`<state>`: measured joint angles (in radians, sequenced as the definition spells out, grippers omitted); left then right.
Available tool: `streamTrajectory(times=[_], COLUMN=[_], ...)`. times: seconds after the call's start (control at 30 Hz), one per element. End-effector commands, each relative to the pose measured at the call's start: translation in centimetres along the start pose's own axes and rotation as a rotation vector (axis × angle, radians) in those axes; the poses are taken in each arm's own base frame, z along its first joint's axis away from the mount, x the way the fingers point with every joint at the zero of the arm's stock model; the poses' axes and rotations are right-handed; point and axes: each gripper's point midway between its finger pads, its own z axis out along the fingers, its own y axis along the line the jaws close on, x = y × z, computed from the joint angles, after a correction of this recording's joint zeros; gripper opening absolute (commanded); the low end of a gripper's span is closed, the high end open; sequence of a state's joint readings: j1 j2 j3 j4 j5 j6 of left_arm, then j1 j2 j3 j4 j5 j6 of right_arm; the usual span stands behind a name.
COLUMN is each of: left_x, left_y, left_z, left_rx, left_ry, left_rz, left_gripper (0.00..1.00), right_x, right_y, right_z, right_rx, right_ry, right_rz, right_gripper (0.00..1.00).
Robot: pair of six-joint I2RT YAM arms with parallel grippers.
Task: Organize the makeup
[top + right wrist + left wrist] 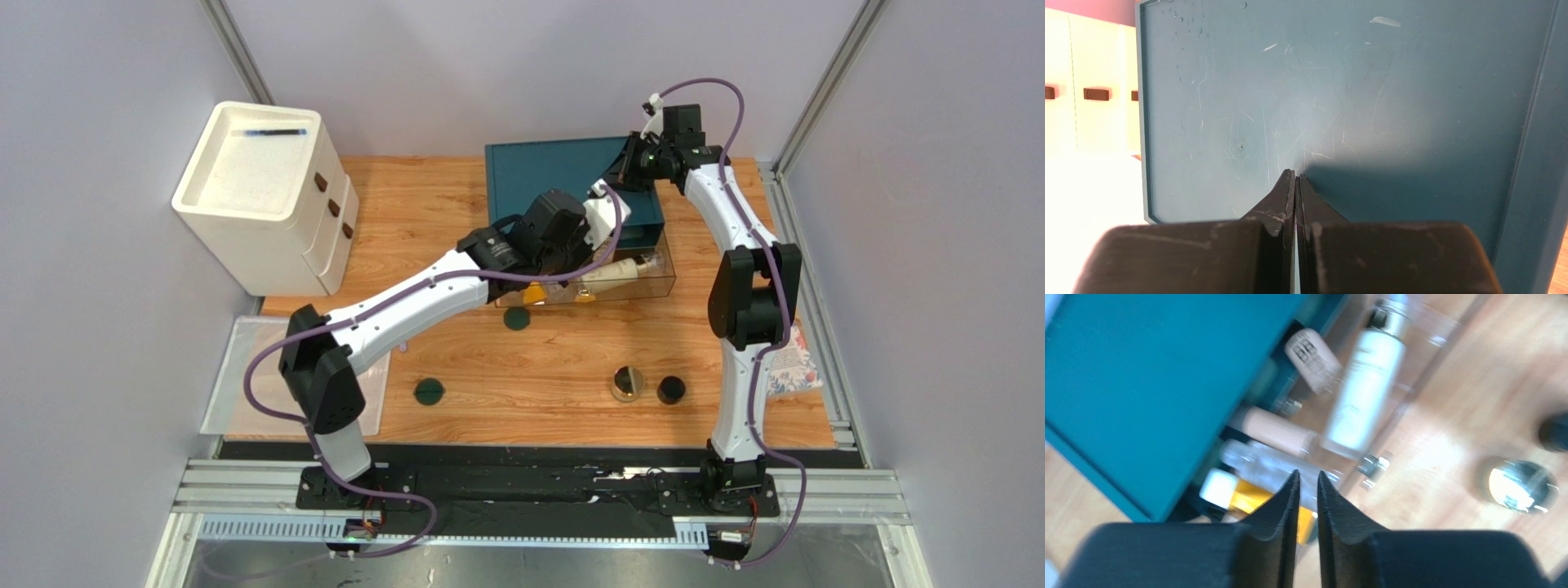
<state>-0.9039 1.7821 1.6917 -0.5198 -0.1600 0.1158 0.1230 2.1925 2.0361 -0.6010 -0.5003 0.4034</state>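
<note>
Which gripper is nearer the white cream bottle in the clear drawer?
Left. The left gripper hangs over the clear drawer, the cream bottle just ahead of its tips. The right gripper sits farther back, over the top of the teal box.

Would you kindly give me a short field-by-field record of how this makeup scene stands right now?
drawer: clear drawer of teal box pulled open
in drawer: cream bottle, two foundation tubes, clear bottle, orange tube
on table: two green discs, two round jars
left pincer: above drawer, narrowly open, empty
right pincer: shut, over teal box top
</note>
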Motion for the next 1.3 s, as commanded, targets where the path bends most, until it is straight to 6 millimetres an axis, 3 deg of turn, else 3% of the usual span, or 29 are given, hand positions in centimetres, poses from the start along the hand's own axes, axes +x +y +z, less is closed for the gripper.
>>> streamTrajectory(times=[0.0, 0.13, 0.2, 0.23, 0.33, 0.43, 0.53, 0.73, 1.1, 1.27], left_x=[1.6, 6.4, 7.4, 8.9, 10.2, 9.9, 9.7, 9.1, 6.6, 6.7], left_y=[-3.8, -7.4, -8.3, -8.6, -9.0, -8.9, -7.9, -3.7, 2.5, 4.7], left_z=[-2.2, -1.9, -1.5, -0.8, 0.9, 2.6, 4.2, 6.9, 10.8, 11.8], left_rx=[0.116, 0.216, 0.235, 0.236, 0.236, 0.224, 0.201, 0.129, 0.014, -0.019], left_ry=[0.008, 0.098, 0.112, 0.143, 0.181, 0.193, 0.211, 0.22, 0.188, 0.203], left_rz=[-0.044, -0.038, -0.044, -0.039, -0.03, -0.018, -0.019, -0.108, -0.175, -0.225], left_gripper=[0.11, 0.03, 0.02, 0.02, 0.03, 0.04, 0.04, 0.04, 0.05, 0.05], right_x=[9.0, 9.1, 9.1, 9.2, 9.1, 9.3, 9.1, 9.0, 8.6, 8.6], right_y=[-8.9, -8.9, -8.9, -8.9, -8.9, -8.9, -9.2, -9.3, -9.4, -9.5], right_z=[2.0, 2.1, 2.2, 2.3, 2.3, 2.3, 2.1, 2.2, 2.3, 2.3], right_rx=[0.262, 0.259, 0.256, 0.257, 0.256, 0.257, 0.262, 0.261, 0.265, 0.266], right_ry=[0.277, 0.28, 0.281, 0.284, 0.283, 0.289, 0.285, 0.288, 0.294, 0.294], right_rz=[0.122, 0.128, 0.132, 0.132, 0.13, 0.133, 0.131, 0.131, 0.127, 0.129], right_gripper=[0.0, 0.0, 0.0, 0.0, 0.0, 0.0, 0.0, 0.0, 0.0, 0.0])
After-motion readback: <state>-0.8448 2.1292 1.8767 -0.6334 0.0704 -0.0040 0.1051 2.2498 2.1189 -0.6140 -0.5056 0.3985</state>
